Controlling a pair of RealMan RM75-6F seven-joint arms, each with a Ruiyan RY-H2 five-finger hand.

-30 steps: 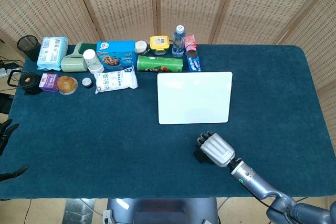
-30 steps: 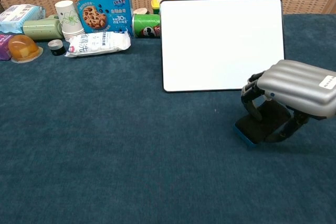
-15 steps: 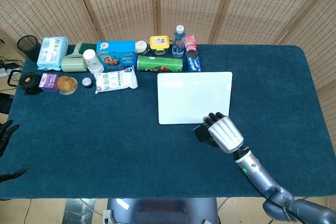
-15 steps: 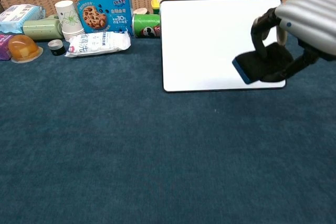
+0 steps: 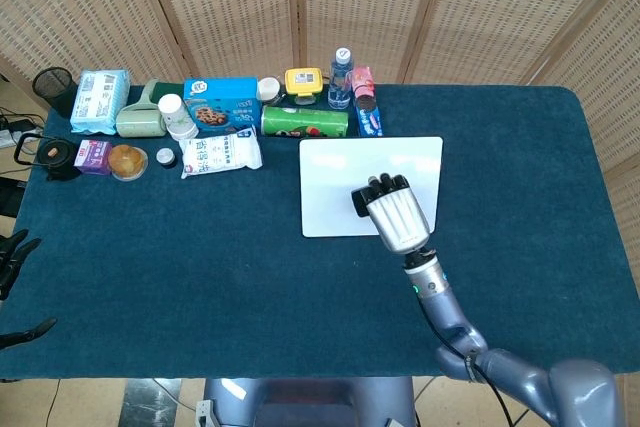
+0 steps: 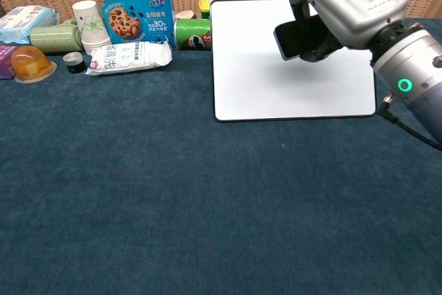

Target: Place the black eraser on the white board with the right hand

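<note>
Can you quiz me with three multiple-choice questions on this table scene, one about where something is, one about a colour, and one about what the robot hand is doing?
1. Where is the black eraser?
A. Flat on the cloth beside the whiteboard
B. Held above the white board
C. Next to the cookie box

2. What colour is the tablecloth?
A. Dark blue
B. Red
C. Beige

3. What is the right robot hand doing?
A. Resting open on the cloth
B. Pressing the green can
C. Gripping the eraser

Answers: 1 B, the chest view shows the eraser in the air over the board, apparently casting a shadow on it. 2 A, the cloth is dark blue in both views. 3 C, its fingers are wrapped around the eraser.
</note>
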